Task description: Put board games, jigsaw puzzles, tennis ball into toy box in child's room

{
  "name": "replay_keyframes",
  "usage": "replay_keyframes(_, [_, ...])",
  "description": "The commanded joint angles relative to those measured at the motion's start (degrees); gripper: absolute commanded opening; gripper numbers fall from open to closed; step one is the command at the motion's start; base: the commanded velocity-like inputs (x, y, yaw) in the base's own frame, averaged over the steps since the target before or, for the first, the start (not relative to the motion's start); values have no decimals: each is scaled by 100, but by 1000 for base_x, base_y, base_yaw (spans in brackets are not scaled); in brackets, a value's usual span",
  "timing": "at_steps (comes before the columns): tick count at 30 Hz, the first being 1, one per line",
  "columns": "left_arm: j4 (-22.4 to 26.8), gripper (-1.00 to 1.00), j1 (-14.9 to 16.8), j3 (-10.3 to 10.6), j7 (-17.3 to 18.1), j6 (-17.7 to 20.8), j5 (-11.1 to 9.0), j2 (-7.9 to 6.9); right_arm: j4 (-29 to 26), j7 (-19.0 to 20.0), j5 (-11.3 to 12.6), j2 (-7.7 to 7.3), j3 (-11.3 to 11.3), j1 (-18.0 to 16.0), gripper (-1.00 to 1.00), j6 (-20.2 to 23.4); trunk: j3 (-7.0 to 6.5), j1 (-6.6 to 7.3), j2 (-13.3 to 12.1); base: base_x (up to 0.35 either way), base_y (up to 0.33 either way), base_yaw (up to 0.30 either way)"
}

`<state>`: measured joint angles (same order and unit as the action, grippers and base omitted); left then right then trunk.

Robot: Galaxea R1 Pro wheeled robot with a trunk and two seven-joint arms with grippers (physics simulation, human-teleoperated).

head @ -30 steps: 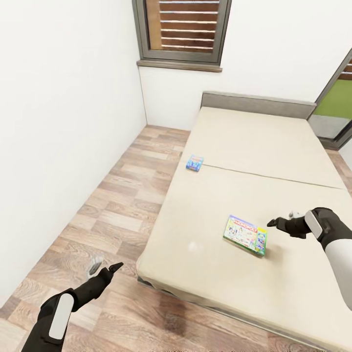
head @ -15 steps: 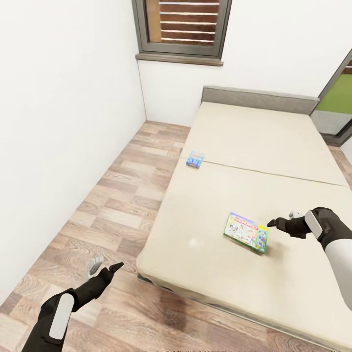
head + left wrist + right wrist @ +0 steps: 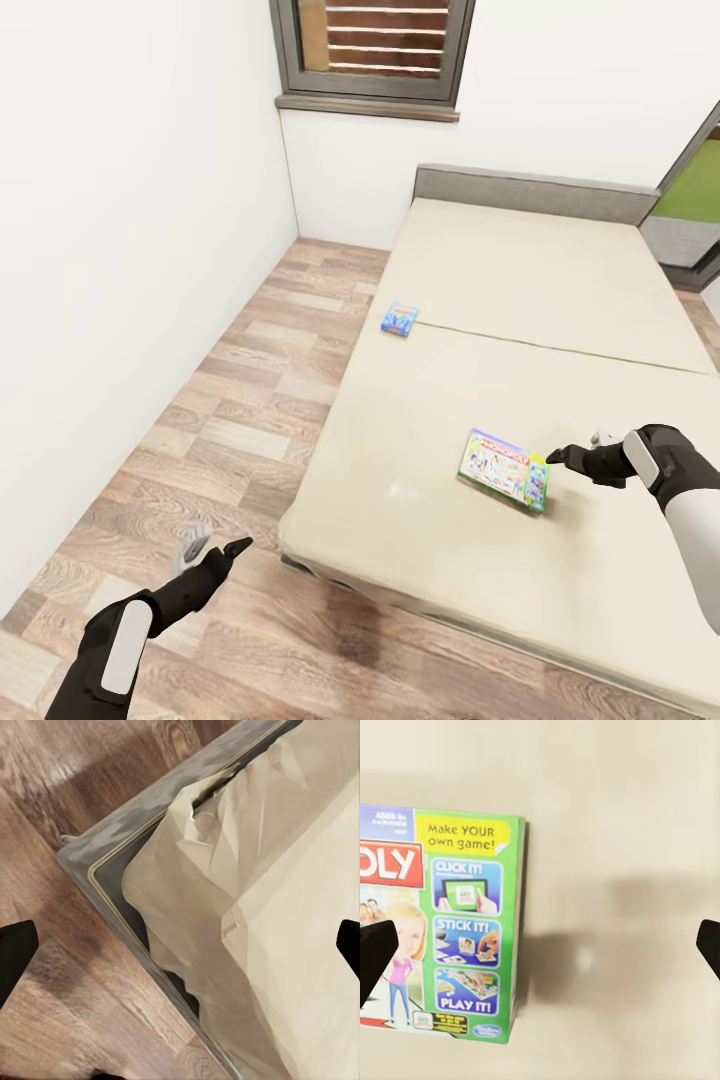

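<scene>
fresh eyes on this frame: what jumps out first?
The green-edged board game lies flat on the beige bed, near its front, with the right end effector open and hovering just beside the box's edge. A smaller blue board game sits at the bed's left edge, further back. The left end effector hangs open over the wood floor by the bed's near corner.
</scene>
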<state>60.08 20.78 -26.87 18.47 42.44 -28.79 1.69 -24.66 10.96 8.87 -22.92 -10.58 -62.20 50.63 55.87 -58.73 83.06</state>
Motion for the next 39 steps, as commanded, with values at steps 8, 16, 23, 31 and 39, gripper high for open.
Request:
replay_keyframes(8, [4, 100, 5, -16, 17, 45, 8, 10, -4, 15, 0, 4, -23, -2, 100, 26, 79, 0, 2, 0, 0, 0])
replay_keyframes(16, [4, 100, 9, -13, 4, 45, 22, 22, -4, 18, 8, -5, -23, -21, 100, 26, 154, 0, 2, 0, 0, 0])
replay_keyframes(23, [-1, 100, 12, -12, 1, 45, 27, 29, -4, 28, 14, -20, -23, -54, 100, 26, 220, 0, 2, 0, 0, 0])
replay_keyframes(31, [-4, 100, 13, -12, -1, 45, 36, 27, -4, 96, 44, 2, -23, -65, 100, 25, 295, 0, 2, 0, 0, 0])
replay_keyframes(39, [-5, 100, 14, -12, -4, 45, 38, 29, -4, 117, 78, 10, -19, -64, 100, 24, 370, 0, 2, 0, 0, 0])
